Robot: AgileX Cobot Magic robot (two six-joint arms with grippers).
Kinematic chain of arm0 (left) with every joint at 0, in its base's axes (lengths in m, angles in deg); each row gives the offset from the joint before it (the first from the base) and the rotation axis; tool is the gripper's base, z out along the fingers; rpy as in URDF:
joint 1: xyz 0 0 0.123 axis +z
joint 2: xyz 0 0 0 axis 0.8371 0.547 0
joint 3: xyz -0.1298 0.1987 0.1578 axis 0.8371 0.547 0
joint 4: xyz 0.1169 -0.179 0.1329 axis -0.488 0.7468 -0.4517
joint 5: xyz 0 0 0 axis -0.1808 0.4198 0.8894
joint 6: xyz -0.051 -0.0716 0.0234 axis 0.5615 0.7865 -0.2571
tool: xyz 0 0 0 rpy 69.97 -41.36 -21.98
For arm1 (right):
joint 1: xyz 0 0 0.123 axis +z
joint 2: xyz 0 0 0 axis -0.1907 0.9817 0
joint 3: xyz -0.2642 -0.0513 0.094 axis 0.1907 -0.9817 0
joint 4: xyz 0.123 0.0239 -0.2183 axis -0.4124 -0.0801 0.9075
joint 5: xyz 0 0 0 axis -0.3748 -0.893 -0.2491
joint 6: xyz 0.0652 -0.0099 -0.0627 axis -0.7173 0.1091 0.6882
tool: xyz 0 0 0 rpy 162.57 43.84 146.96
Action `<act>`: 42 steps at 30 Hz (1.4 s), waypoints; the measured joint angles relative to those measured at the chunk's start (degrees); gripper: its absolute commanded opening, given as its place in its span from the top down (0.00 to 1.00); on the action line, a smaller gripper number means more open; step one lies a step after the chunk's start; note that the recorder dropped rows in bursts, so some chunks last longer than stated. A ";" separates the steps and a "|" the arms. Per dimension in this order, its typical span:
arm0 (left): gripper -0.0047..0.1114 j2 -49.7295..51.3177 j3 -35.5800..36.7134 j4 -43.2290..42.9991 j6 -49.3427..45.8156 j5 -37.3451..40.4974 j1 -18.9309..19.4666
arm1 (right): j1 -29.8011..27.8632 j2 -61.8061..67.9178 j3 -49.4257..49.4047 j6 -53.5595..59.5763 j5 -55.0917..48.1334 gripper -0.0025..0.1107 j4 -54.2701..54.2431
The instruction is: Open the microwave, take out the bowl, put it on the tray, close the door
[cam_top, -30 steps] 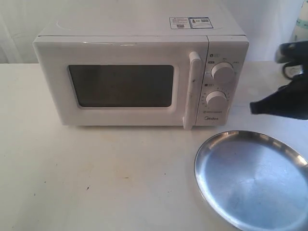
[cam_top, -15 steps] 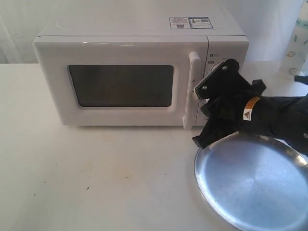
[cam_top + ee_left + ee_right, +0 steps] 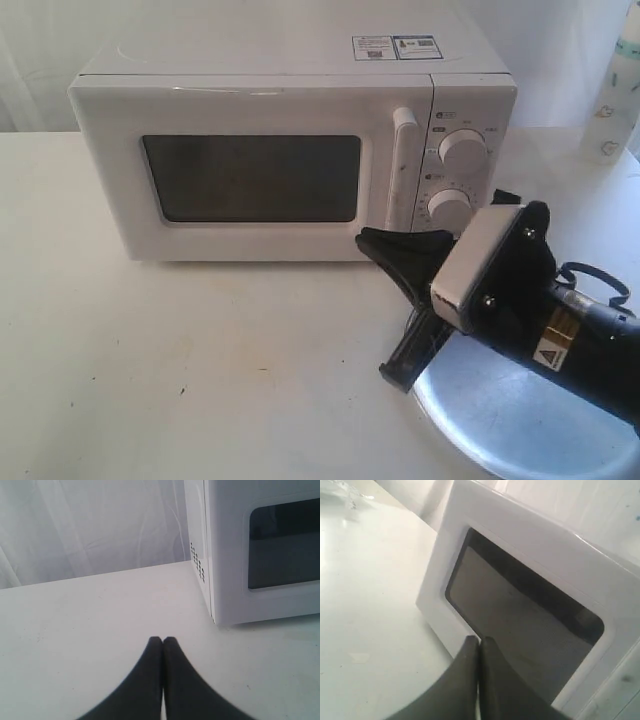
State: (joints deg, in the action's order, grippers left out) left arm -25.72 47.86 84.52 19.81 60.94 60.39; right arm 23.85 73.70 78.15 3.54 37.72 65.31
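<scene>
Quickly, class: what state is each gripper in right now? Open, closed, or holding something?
Left gripper: closed, fingers together, holding nothing.
Right gripper: closed, fingers together, holding nothing.

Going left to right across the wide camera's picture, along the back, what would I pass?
door window → door handle → dials → pale bottle at the right edge.
</scene>
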 measured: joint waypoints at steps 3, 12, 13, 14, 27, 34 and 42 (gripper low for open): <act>0.96 0.00 0.00 0.00 0.00 0.00 0.00 | -1.44 0.00 -0.51 0.00 1.29 0.98 0.26; 0.96 0.00 0.00 0.00 0.00 0.00 0.00 | -13.89 0.00 0.86 1.95 0.80 0.98 -5.97; 0.96 0.00 0.00 0.00 0.00 0.00 0.00 | -15.46 0.00 1.51 1.95 -0.02 0.98 -6.10; 0.96 0.00 0.00 0.00 0.00 0.00 0.00 | -16.95 0.00 2.27 1.95 -1.05 0.98 -6.10; 0.96 0.00 0.00 0.00 0.00 0.00 0.00 | -38.40 7.50 17.95 -3.60 -31.91 0.98 -6.24; 0.96 0.00 0.00 0.00 0.00 0.00 0.00 | -43.40 15.39 24.45 -22.33 -32.07 0.98 -12.60; 0.96 0.00 0.00 0.00 0.00 0.00 0.00 | -43.51 21.16 30.40 -27.28 -3.09 0.98 26.51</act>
State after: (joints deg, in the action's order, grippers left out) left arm -25.72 47.86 84.52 19.81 60.94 60.39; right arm -19.66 94.86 108.56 -23.74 34.63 91.83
